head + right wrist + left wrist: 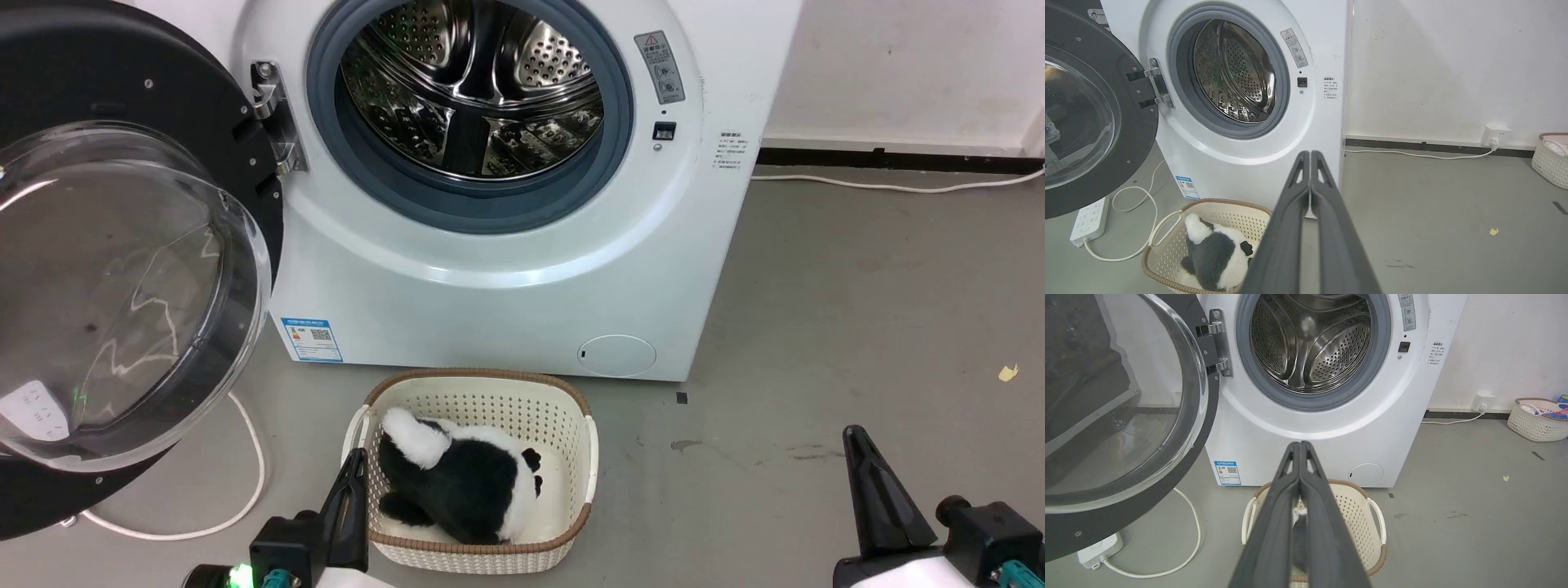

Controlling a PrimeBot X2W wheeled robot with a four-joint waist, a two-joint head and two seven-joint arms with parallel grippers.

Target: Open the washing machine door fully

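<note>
The washing machine door [122, 269], glossy black with a bulging clear glass bowl, stands swung wide open to the left on its hinge [273, 118], baring the steel drum [473, 90]. In the wrist views the door [1118, 416] [1086, 118] hangs open at the left too. My left gripper [353, 461] is shut and empty, low at the bottom left beside the basket, well clear of the door. Its fingers [1300, 447] meet at the tips. My right gripper [856, 437] is shut and empty at the bottom right over bare floor, tips together [1309, 155].
A cream laundry basket [571, 408] with a black-and-white plush toy [457, 478] sits on the floor before the machine. A white cable [253, 457] and power strip [1100, 549] lie under the open door. Another basket [1537, 418] stands by the right wall. Grey floor stretches to the right.
</note>
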